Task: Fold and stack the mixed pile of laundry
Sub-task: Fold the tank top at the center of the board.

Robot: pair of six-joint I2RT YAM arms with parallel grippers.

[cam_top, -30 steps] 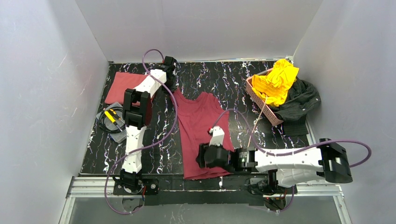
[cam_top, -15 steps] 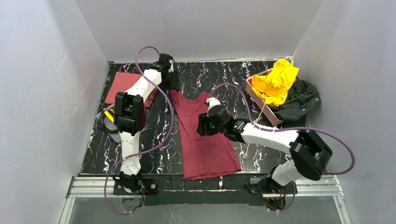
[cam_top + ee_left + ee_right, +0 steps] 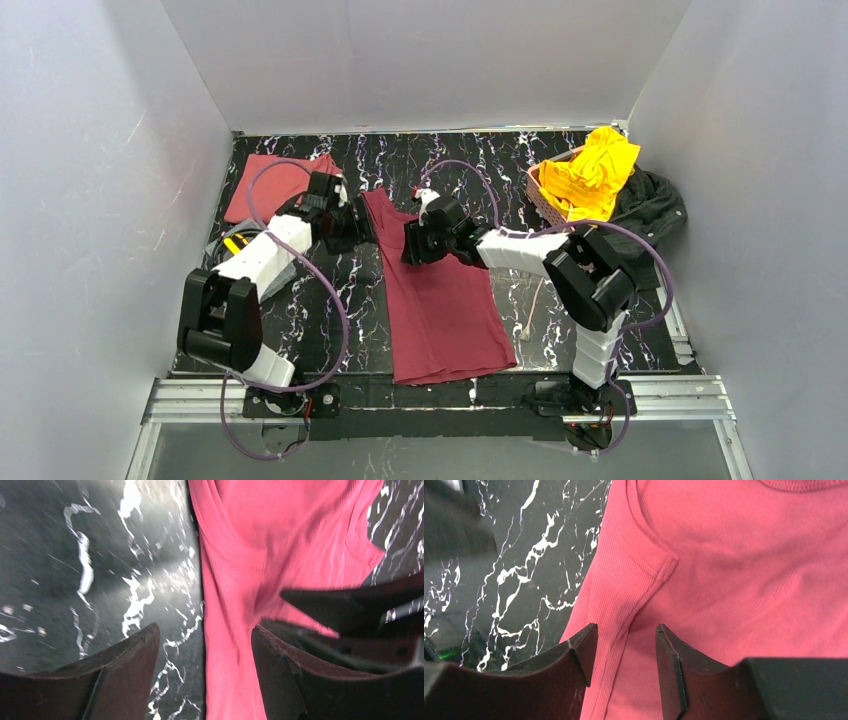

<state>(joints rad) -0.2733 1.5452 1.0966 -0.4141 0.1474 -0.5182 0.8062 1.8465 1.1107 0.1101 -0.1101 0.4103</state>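
Note:
A dark maroon sleeveless top (image 3: pixel 440 300) lies flat in the middle of the black marbled table. My left gripper (image 3: pixel 362 225) is at its upper left edge. In the left wrist view that gripper (image 3: pixel 204 632) is open, straddling the edge of the top (image 3: pixel 235 580). My right gripper (image 3: pixel 408 245) hovers just right of it, over the left armhole. Its jaws (image 3: pixel 625 630) are open above the armhole seam of the top (image 3: pixel 724 580). A folded salmon-red garment (image 3: pixel 270 185) lies at the back left. A yellow garment (image 3: pixel 595 170) and a charcoal one (image 3: pixel 650 210) sit at the back right.
The pink lattice basket (image 3: pixel 550 215) holds the yellow garment at the back right. A cream cord (image 3: pixel 535 300) lies right of the top. A clear box with yellow-handled tools (image 3: pixel 240 255) sits at the left edge. White walls close in three sides.
The left gripper has come from the back near the salmon garment down to the top's upper left edge and opened. The right gripper has moved from the hem up to the armhole, its jaws narrowing.

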